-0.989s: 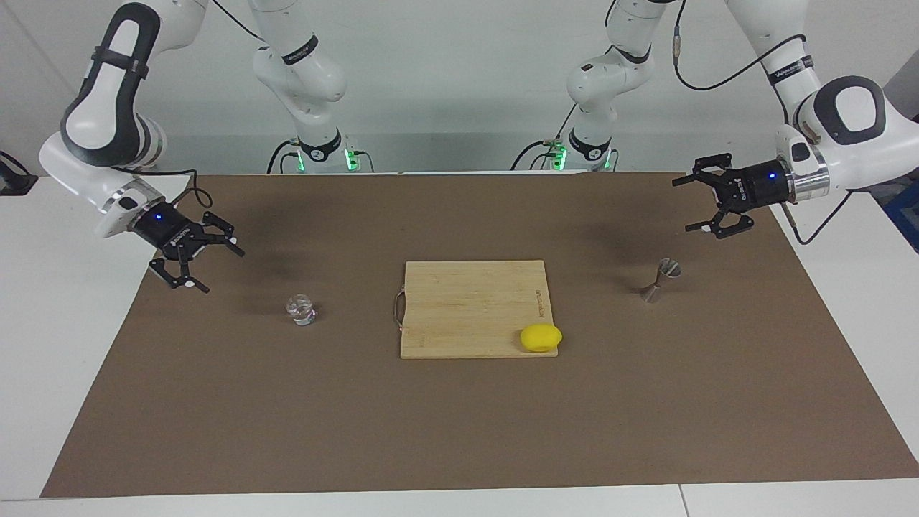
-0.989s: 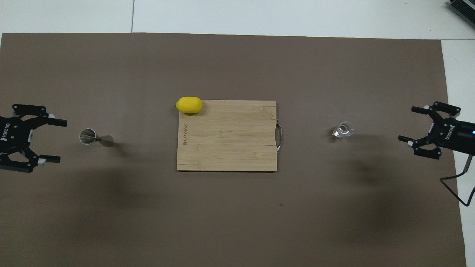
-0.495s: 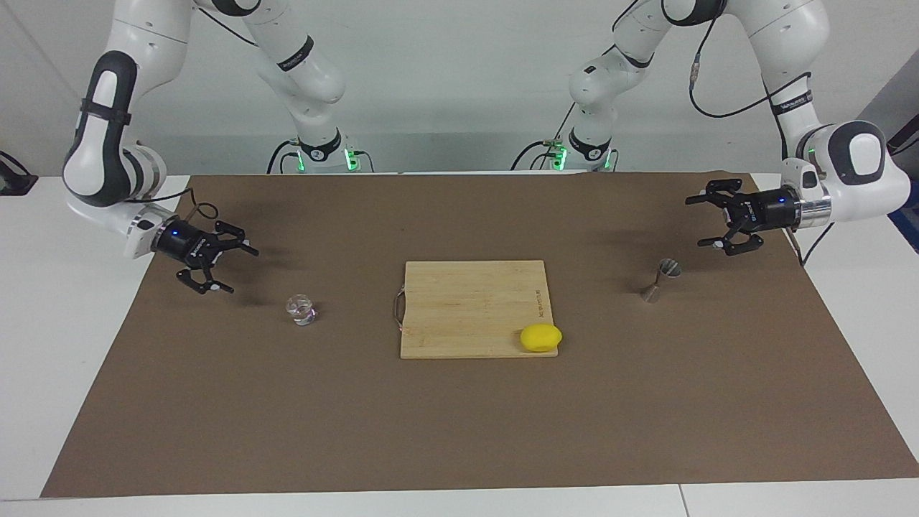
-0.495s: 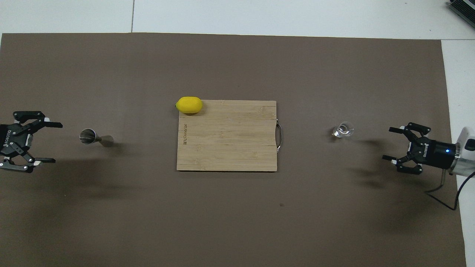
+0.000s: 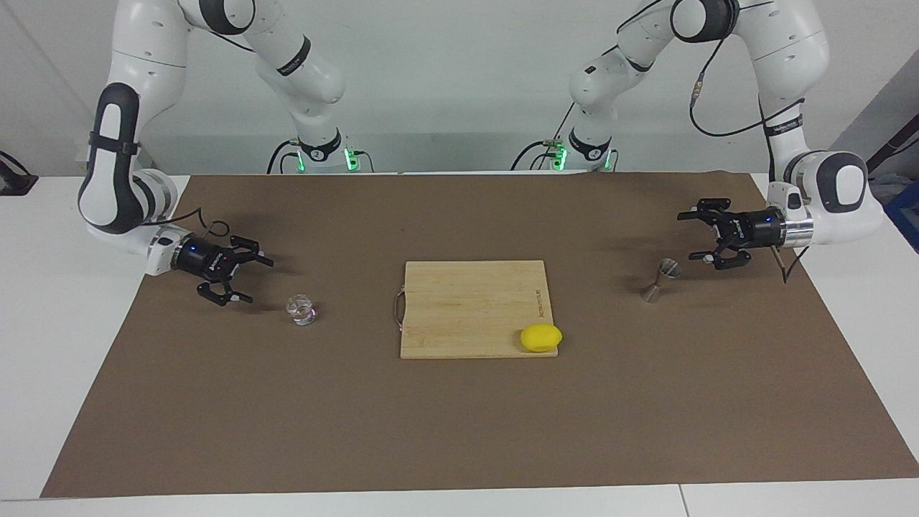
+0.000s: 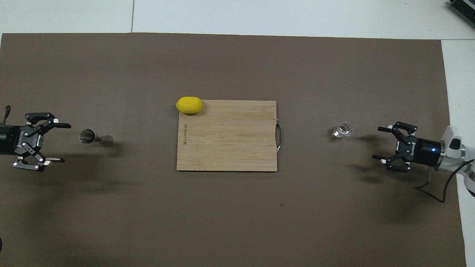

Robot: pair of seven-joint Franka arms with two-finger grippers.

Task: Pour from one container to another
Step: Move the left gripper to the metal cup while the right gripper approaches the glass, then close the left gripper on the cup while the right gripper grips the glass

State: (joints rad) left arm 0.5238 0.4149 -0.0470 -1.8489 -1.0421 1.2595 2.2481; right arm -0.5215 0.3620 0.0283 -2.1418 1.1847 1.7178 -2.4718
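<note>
Both hands have been brought lower and closer to the task's things than in the earlier frames, while the objects on the desk have not been shifted.

The right hand (image 5: 244,278) is held low over the brown mat (image 5: 459,431) at the right arm's end of the desk, its fingers spread wide and nothing gripped between them. The clear glass cup (image 5: 301,310) is found just ahead of its fingertips, toward the middle of the desk, upright on the mat and not touched by the hand.

The left hand (image 5: 698,237) is held well above the mat at the left arm's end, likewise spread wide and empty. The steel jigger (image 5: 660,279) is stood upright on the mat close in front of its fingertips, apart from them.

In the overhead view the right hand (image 6: 386,142) is seen pointed toward the glass cup (image 6: 343,130), and the left hand (image 6: 55,142) toward the jigger (image 6: 94,137).

Between the two hands a wooden cutting board (image 5: 470,305) is laid flat, with a lemon (image 5: 540,337) rested on its corner farthest from the robots, toward the left hand's end.
</note>
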